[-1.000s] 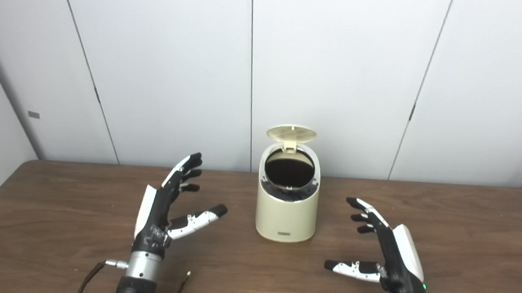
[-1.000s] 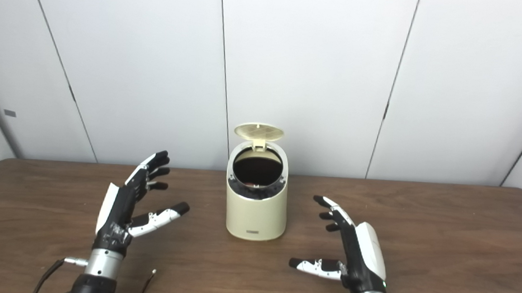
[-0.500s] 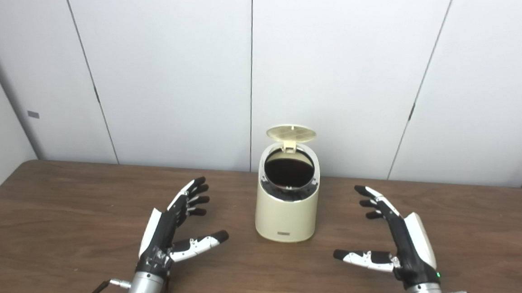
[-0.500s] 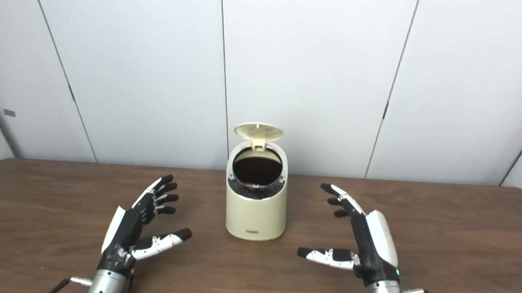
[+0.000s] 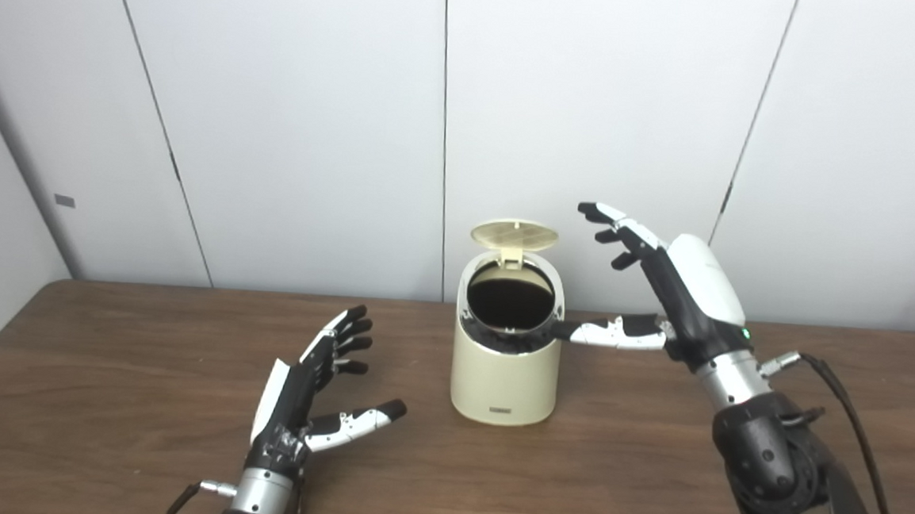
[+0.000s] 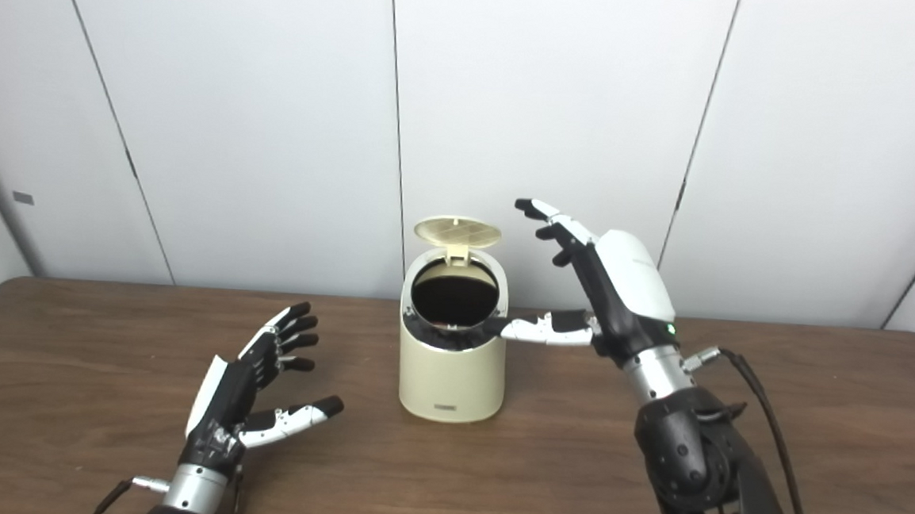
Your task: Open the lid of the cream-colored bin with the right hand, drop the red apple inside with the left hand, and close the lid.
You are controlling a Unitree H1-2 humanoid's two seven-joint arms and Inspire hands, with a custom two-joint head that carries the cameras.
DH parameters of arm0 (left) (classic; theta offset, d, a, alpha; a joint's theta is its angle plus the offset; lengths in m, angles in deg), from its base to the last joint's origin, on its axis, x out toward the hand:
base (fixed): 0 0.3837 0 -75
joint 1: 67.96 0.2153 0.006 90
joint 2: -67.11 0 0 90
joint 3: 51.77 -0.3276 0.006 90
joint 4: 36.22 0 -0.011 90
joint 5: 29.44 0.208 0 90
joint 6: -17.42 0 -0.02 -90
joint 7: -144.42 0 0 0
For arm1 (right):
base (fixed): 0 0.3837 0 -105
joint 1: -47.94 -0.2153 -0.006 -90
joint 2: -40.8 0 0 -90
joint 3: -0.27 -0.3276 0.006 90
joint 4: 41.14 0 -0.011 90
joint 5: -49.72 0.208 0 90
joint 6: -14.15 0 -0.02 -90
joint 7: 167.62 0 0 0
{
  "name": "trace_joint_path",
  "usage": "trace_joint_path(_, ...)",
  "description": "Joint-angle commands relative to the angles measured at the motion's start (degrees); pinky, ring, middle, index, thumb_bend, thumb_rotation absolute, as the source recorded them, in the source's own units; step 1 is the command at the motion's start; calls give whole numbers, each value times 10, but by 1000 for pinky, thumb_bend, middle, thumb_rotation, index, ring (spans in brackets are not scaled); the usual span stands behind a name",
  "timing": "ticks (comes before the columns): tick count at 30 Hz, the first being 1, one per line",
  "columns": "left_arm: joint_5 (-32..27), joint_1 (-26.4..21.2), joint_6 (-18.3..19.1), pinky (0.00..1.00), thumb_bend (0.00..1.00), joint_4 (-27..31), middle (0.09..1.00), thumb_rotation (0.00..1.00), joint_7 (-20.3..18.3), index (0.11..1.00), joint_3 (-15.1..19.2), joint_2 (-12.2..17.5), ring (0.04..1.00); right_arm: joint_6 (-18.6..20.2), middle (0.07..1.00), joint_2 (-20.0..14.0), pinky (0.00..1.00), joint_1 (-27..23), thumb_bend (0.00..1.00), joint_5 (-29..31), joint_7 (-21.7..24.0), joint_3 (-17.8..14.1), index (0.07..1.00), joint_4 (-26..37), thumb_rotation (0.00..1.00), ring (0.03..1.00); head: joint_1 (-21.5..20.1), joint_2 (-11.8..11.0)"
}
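The cream-colored bin [image 5: 504, 375] stands at the table's middle with its round lid [image 5: 514, 235] tipped up at the back, so the dark opening [image 5: 510, 304] shows. The red apple cannot be made out; the inside is too dark to tell. My right hand [image 5: 666, 290] hovers open just right of the bin, fingers level with the raised lid, thumb reaching to the rim. Low over the table, left of the bin, my left hand [image 5: 310, 395] rests open and holds nothing.
The brown wooden table [image 5: 99, 394] runs the full width, backed by white wall panels [image 5: 291, 120]. A black cable [image 5: 852, 424] hangs off the right forearm. A thin wire trails from the left wrist near the front edge.
My right hand has risen from low over the table and swung in toward the bin's lid and rim. The left hand has sunk a little. The lid stays up.
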Motion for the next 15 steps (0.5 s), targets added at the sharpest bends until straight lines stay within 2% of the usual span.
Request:
trace_joint_path(1,0,-12,-11,681,807,-5,875,200,-1,921,1,-3,811,-2,852,-9,542,-44,779,-3,6,2,854,15,386,766,1,-1)
trace_joint_path(6,3,-11,-4,688,805,-1,879,209,-1,919,0,-5,819,0,850,-25,612,-88,772,-39,31,24,861,2,405,788,1,-3)
trace_joint_path(12,6,-11,-7,720,808,-4,888,218,-1,920,-1,-5,839,11,840,-34,633,-129,782,-69,63,44,855,-14,443,798,2,-3)
trace_joint_path(15,6,-12,-8,707,815,-6,888,225,0,918,-1,-6,835,15,836,-38,700,-142,777,-74,82,53,857,-20,474,837,2,-3)
